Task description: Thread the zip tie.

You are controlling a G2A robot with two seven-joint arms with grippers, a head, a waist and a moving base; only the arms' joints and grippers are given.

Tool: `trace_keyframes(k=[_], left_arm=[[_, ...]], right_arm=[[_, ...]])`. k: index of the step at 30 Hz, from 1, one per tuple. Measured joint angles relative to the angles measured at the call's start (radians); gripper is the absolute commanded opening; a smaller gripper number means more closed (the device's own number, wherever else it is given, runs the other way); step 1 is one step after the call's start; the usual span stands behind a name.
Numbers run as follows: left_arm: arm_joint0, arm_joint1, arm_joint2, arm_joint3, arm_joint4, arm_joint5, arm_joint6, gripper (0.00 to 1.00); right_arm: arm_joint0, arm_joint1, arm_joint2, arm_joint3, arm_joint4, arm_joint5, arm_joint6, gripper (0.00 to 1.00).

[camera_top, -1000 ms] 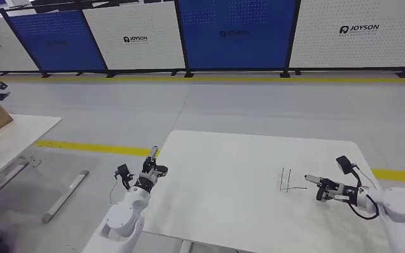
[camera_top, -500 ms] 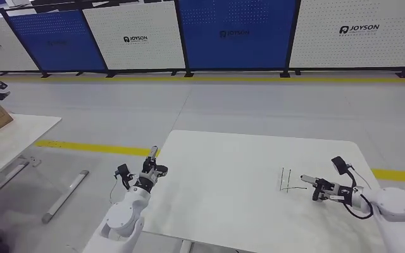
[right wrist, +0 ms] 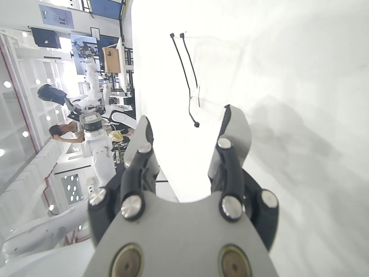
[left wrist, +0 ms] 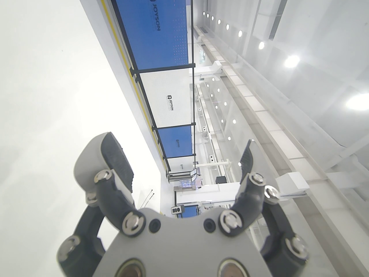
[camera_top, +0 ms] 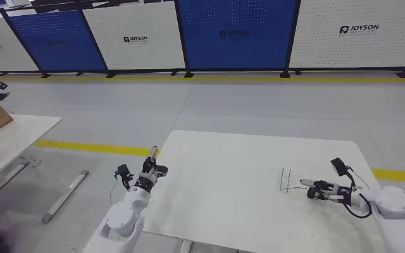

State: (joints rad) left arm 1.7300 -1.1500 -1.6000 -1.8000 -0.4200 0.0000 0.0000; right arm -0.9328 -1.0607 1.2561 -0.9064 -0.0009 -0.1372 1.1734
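Three thin black zip ties lie on the white table [camera_top: 221, 164] near its right side: two straight ones [camera_top: 290, 178] side by side and a third [camera_top: 294, 188] across their near ends. In the right wrist view the pair [right wrist: 184, 59] stretches away, and the third tie's head [right wrist: 197, 125] lies just ahead of the fingertips. My right gripper [camera_top: 305, 183] [right wrist: 187, 118] stands open, low over the table, right beside that third tie, holding nothing. My left gripper [camera_top: 152, 155] [left wrist: 180, 148] is open and empty at the table's left edge, pointing away from me.
The table [right wrist: 274, 44] is bare apart from the ties. Another white table [camera_top: 25, 136] stands off to the left, across a gap of floor. Blue and white panel walls [camera_top: 234, 35] line the back of the room.
My right gripper has slid left along the table toward the zip ties, ending close to the crosswise tie. The left arm has not moved.
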Motion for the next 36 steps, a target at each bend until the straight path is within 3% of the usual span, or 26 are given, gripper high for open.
trace_keyframes(k=[9,11,16,18,28,36], left_arm=[[0.000,0.000,0.000,0.000,0.000,0.000,0.000,1.00],[0.000,0.000,0.000,0.000,0.000,0.000,0.000,1.00],[0.000,0.000,0.000,0.000,0.000,0.000,0.000,1.00],[0.000,0.000,0.000,0.000,0.000,0.000,0.000,1.00],[0.000,0.000,0.000,0.000,0.000,0.000,0.000,1.00],[0.000,0.000,0.000,0.000,0.000,0.000,0.000,1.00]], right_arm=[[0.016,-0.002,-0.023,0.024,0.008,-0.001,0.008,0.36],[0.022,-0.003,-0.030,0.031,0.008,0.002,0.011,0.26],[0.040,-0.007,-0.049,0.058,0.009,0.002,0.016,0.19],[0.047,-0.008,-0.055,0.069,0.011,0.001,0.017,0.00],[0.052,-0.001,-0.039,0.080,0.053,-0.031,0.043,0.00],[-0.030,0.035,0.095,-0.011,0.221,-0.090,0.089,0.00]])
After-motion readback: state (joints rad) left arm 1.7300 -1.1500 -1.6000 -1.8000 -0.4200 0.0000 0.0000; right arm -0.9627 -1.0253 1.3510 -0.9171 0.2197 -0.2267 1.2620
